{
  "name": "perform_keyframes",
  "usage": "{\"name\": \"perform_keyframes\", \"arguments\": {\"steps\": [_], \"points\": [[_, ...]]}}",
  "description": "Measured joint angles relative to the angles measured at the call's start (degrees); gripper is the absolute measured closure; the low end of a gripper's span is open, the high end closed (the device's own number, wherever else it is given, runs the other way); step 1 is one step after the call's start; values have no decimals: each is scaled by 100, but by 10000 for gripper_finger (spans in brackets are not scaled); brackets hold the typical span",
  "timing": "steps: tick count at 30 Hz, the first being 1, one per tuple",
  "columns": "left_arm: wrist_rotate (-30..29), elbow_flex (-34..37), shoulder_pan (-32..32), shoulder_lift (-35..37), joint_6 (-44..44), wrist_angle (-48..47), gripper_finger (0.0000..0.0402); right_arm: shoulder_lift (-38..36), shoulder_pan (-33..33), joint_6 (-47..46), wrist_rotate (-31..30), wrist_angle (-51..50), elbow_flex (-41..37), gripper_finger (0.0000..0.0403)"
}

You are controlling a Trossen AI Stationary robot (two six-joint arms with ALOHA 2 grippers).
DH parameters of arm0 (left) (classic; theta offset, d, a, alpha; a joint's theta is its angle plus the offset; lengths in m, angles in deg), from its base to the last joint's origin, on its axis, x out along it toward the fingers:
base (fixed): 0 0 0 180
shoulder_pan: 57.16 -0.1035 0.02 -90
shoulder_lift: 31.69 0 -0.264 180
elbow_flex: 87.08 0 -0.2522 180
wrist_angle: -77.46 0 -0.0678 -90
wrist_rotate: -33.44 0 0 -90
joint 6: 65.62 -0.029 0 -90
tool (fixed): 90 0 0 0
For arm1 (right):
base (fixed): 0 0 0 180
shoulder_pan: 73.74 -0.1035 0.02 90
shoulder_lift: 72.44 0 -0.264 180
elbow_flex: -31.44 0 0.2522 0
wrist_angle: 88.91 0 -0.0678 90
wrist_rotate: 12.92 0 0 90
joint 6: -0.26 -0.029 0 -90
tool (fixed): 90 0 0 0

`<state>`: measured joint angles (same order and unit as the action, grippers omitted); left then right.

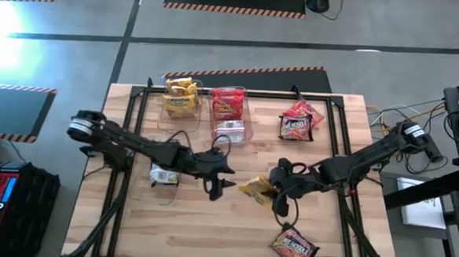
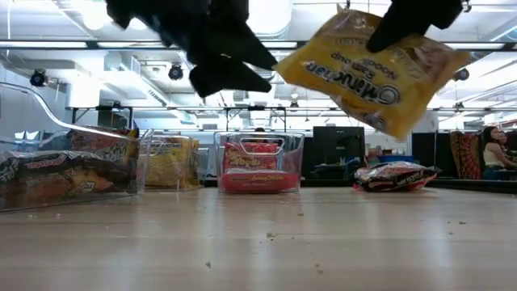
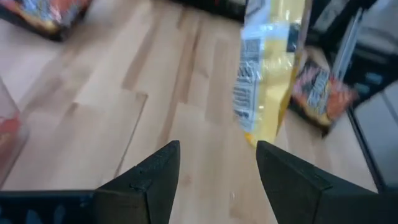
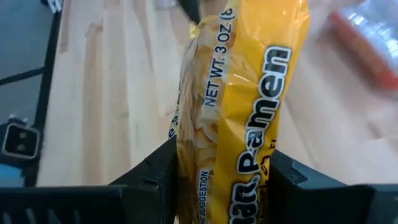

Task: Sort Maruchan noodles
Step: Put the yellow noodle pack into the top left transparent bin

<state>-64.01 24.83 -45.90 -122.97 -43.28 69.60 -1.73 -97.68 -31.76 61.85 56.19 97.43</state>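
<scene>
A yellow Maruchan noodle packet (image 2: 371, 73) hangs in the air over the middle of the table, with my right gripper (image 4: 221, 180) shut on it. My left gripper (image 3: 217, 162) stands open just left of the packet (image 1: 256, 189), pointing at it, with nothing between its fingers. Yellow packets stand in a clear bin (image 1: 180, 98) at the far side, red-orange ones in the bin (image 1: 230, 113) beside it. A dark packet lies in a third bin (image 1: 164, 175) under my left arm. Loose red packets lie at the far right (image 1: 299, 120) and near the front edge (image 1: 294, 246). My right gripper pinches the yellow packet between its two fingers, one on each flat face (image 4: 249, 168), near its upper edge (image 2: 404, 40). The fingers (image 4: 155, 177) come slanting down from the table's right. The packet hangs tilted below them, clear of the table.
A black frame (image 1: 136, 116) runs along the table's left, far and right sides. Bare wood (image 1: 208, 230) lies in front of my left gripper toward the near edge. Cables and equipment (image 1: 450, 116) sit off the table's right side. A person (image 2: 493, 153) sits far back in the room.
</scene>
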Motion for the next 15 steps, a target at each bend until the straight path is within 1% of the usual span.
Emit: {"name": "perform_keyframes", "arguments": {"steps": [4, 7, 9, 11, 15], "points": [[-513, 733, 263, 80, -131, 1787, 206, -130, 19, 344, -415, 137, 0, 259], [-917, 1176, 433, 61, -265, 3009, 206, -152, 53, 775, -673, 560, 0, 259], [-1137, 1401, 503, 55, -326, 3342, 206, -161, 76, 1094, -710, 813, 2, 259], [-1364, 1557, 565, 96, -395, 3468, 206, -172, 112, 1346, -727, 986, 2, 259], [-1619, 1682, 661, 108, -636, 3886, 206, -156, 229, 1920, -732, 1578, 2, 259]]}}
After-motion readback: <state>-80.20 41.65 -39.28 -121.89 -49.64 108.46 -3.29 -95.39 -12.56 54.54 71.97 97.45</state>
